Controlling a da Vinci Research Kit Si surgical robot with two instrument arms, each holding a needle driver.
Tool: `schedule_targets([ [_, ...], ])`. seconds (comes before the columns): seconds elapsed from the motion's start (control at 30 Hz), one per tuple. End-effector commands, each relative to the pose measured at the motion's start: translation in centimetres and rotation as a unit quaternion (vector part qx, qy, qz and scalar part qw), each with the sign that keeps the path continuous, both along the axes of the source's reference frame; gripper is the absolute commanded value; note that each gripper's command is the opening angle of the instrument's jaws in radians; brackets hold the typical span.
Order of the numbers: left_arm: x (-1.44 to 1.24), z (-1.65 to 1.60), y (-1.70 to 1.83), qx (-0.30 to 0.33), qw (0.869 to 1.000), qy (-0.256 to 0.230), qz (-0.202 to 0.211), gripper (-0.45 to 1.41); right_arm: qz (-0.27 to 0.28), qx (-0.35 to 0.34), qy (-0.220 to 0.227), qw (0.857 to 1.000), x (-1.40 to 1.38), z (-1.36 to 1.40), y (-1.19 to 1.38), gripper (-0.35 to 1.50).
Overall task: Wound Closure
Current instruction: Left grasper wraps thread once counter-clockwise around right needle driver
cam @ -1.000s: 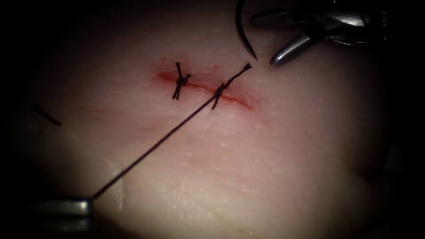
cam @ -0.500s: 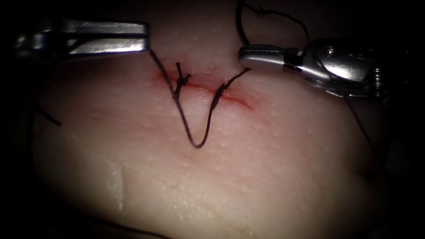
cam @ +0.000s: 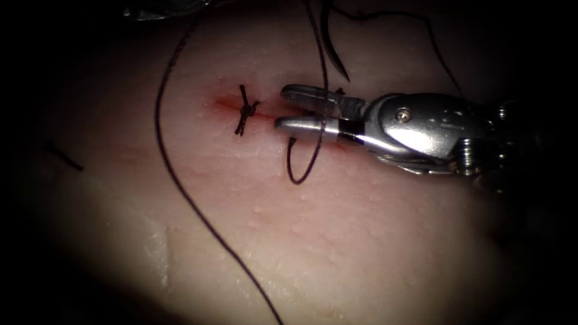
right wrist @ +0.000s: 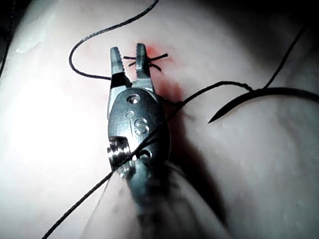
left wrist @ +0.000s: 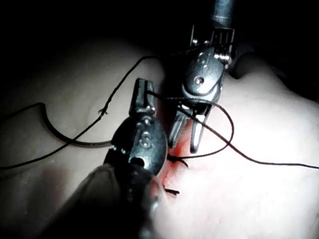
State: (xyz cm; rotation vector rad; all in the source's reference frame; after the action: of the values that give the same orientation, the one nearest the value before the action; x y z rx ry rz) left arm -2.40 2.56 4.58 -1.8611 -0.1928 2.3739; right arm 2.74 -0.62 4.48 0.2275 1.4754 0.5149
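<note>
Curved needle (cam: pixel 330 42) loose on tissue (cam: pixel 373 241)

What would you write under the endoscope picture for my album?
Right tool open over the cut, thread looped across it, needle lying free on the tissue beside a finished stitch.

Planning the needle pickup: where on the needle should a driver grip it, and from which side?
Probably mid-curve, back from the point, from above: the needle lies flat and free on the tissue behind the right part of the cut. The right tool is open, empty; the left tool holds thread.
</note>
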Motion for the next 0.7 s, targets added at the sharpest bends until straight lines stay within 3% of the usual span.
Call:
schedule_targets([
  [0.03, -0.06, 0.1, -0.06, -0.001, 1.0, 0.0, 0.001, -0.45, 0.001, -0.002, 0.003, 1.0, 0.1, 0.02, -0.08, 0.34],
  [0.13, -0.09, 0.22, -0.08, 0.0, 1.0, 0.002, -0.001, -0.45, 0.007, -0.003, 0.013, 1.0, 0.13, 0.0, -0.09, 0.27],
  [0.53, -0.07, 0.79, -0.15, -0.003, 0.999, 0.03, -0.016, -0.45, 0.046, -0.014, 0.051, 0.998, 0.15, -0.13, -0.1, 0.31],
  [0.7, 0.04, 1.1, -0.52, 0.003, 0.999, 0.042, -0.013, -0.45, 0.081, -0.018, 0.065, 0.994, 0.13, -0.21, -0.06, 0.26],
])
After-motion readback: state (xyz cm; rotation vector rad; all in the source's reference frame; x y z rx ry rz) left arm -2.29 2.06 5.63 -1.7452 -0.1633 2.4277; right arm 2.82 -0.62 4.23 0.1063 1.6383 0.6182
